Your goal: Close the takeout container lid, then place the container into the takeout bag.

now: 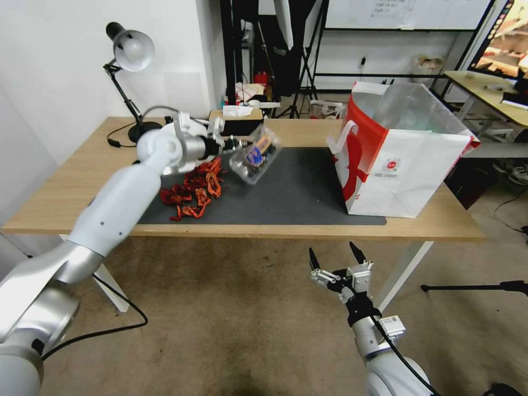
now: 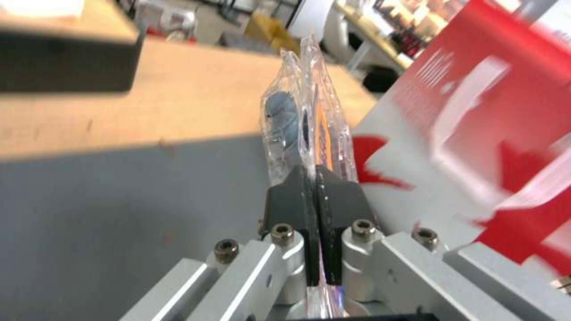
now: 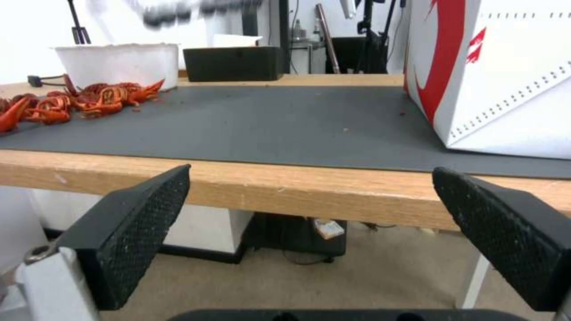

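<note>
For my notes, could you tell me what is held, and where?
The left gripper pinches the closed takeout container by its edge; the right gripper holds nothing.

Studio lab: light stands [image 1: 301, 66], whiteboard [image 1: 407, 14].

- The left hand [image 2: 314, 187] has its black fingers [image 2: 291, 200] pinched on the rim of the closed takeout container [image 2: 303, 120].
- The container hangs above the grey mat [image 2: 119, 200] on the table [image 2: 178, 107].
- The takeout bag [image 2: 476, 133] stands just beside it.
</note>
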Available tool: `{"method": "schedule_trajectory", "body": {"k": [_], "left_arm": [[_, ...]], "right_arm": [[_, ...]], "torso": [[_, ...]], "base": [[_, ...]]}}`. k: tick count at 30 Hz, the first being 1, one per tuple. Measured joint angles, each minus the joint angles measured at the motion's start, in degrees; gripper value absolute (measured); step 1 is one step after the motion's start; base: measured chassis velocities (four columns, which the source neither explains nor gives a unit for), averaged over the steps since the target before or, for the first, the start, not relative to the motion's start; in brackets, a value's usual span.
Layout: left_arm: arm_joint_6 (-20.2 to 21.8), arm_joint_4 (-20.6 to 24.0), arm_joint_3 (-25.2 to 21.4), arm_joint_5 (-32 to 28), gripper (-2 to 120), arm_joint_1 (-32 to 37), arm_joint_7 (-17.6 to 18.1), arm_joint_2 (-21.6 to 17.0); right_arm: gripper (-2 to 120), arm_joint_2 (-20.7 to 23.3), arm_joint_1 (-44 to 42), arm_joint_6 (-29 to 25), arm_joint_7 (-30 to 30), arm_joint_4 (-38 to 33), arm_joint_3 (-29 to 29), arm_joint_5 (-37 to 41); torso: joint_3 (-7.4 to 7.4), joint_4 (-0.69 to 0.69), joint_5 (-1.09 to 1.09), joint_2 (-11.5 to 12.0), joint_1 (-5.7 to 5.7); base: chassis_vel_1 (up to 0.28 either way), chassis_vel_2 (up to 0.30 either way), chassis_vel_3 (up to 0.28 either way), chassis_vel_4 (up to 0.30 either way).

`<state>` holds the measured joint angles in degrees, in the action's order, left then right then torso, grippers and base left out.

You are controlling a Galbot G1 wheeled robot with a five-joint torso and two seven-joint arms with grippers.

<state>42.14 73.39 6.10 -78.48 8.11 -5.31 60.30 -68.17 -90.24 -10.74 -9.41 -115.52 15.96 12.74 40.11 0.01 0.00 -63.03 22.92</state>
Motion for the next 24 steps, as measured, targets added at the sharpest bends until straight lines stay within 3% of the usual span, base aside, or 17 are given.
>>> {"method": "schedule_trajectory", "body": {"k": [5, 10, 13, 24], "left_arm": [[0.00, 0.53, -0.01, -0.95, 0, -2.63, 0.61, 1.22], [-0.01, 0.20, 0.67, -1.18, 0, -6.08, 1.15, 5.19], [0.00, -1.33, 1.51, -1.18, 0, -8.84, 1.77, 8.81], [-1.18, -6.59, 3.03, -1.01, 0, -16.27, 2.62, 15.22]], "right_arm": [[100, -0.37, -0.14, 0.21, 0.09, -0.21, -0.09, -0.18], [100, -0.95, -0.78, 0.31, 0.21, -0.56, 0.02, -0.69], [100, -1.46, -1.33, 0.31, 0.28, -0.68, 0.20, -1.29], [100, -1.95, -2.47, 0.15, 0.82, -0.63, -0.09, -2.33]], "torso": [[0.00, 0.00, 0.00, 0.00, 0.00], [0.00, -0.03, 0.01, 0.00, 0.00], [0.00, -0.03, 0.03, 0.00, 0.00], [0.00, 0.00, 0.01, 0.01, 0.00]], "base": [[0.000, 0.000, 0.000, 0.000], [0.000, 0.000, 0.000, 0.000], [0.000, 0.000, 0.000, 0.000], [0.000, 0.000, 0.000, 0.000]]}}
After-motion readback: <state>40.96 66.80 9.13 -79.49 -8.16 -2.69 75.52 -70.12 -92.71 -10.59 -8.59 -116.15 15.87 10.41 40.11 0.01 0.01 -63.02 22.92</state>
